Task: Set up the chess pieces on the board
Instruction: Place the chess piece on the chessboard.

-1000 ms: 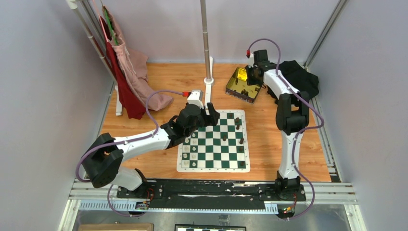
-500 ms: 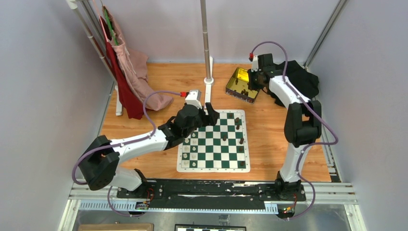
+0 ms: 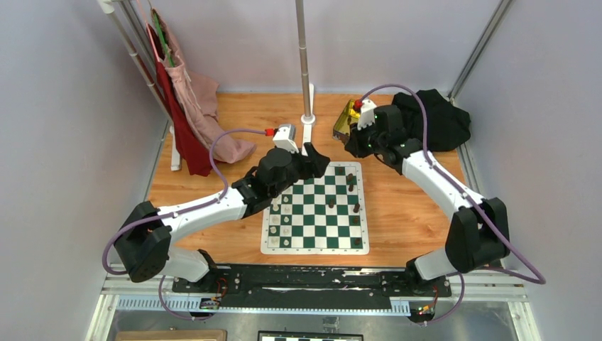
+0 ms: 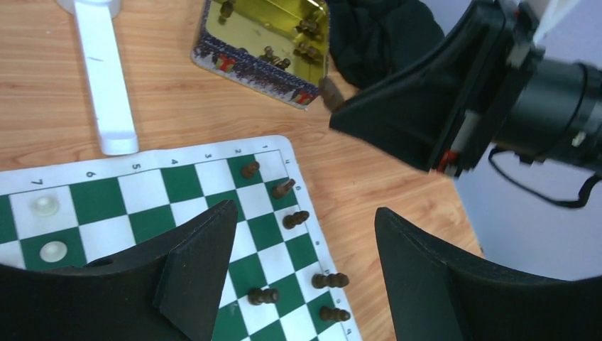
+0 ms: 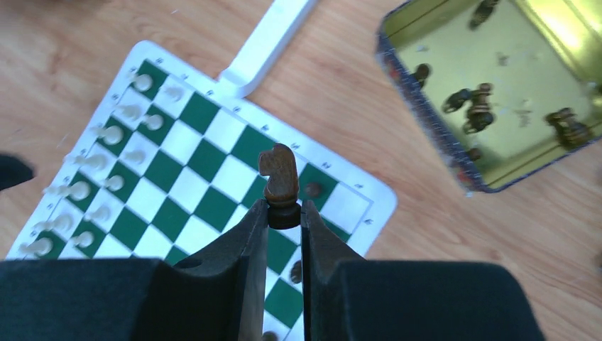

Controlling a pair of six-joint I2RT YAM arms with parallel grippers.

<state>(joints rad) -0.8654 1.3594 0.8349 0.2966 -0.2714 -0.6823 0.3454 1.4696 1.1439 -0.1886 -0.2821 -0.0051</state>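
The board point(image 3: 314, 248) of green and white squares lies mid-table. Several dark brown chess pieces point(image 3: 353, 187) stand along its right side, also seen in the left wrist view point(image 4: 292, 219). My right gripper point(image 5: 284, 210) is shut on the base of a dark brown knight point(image 5: 278, 172), held in the air over the board's corner point(image 5: 355, 202). From above, the right gripper point(image 3: 353, 146) hangs just beyond the board's far right corner. My left gripper point(image 3: 319, 162) hovers over the far edge, open and empty point(image 4: 305, 211). More dark pieces point(image 5: 474, 99) lie in the gold tin point(image 5: 426, 106).
Cream-white pieces point(image 3: 286, 221) fill the board's left columns. The gold tin point(image 3: 346, 114) sits behind the right gripper. A white pole stand point(image 3: 307, 118) rises behind the board. Clothes point(image 3: 193, 114) hang far left, and a black cloth point(image 3: 441, 121) lies far right.
The right arm has swung from over the tin towards the board's far right corner, carrying the knight. The left gripper has shifted slightly right along the far edge.
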